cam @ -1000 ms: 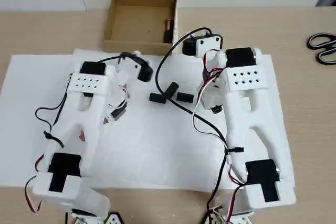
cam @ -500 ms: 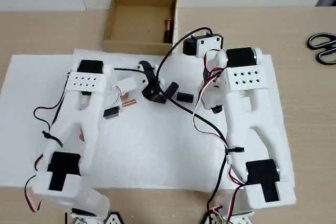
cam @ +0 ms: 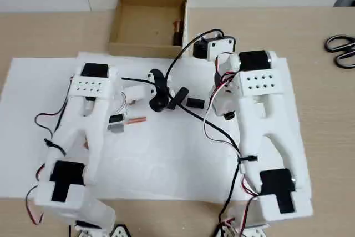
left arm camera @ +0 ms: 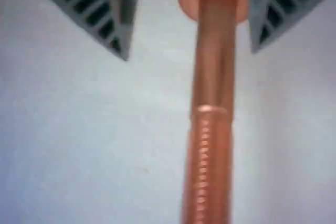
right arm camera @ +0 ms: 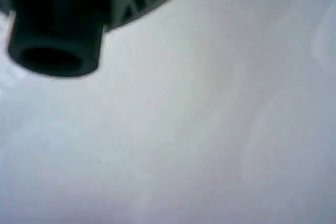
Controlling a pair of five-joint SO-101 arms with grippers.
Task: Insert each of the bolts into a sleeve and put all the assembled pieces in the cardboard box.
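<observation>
Copper bolt [left arm camera: 212, 103] inside spread claw [left arm camera: 189, 48]

- Our left arm [cam: 83, 129] and right arm [cam: 269, 123] are white plastic shells, broad in the links and rounded at the edges.
- Black servo blocks [cam: 66, 181] are set into the white on each of us.
- A white plate [cam: 259, 83] with two rows of small dark holes tops each arm.
- Thin red, black and white wires [cam: 209, 129] run along us, and a thicker black cable [cam: 173, 62] loops between us.
- The fingers [left arm camera: 89, 1] of our left gripper [left arm camera: 189, 53] are grey wedges with ribbed faces.

The bolt [cam: 135, 120] lies on the sheet [cam: 166, 159], left of a sleeve [cam: 195, 102].
</observation>
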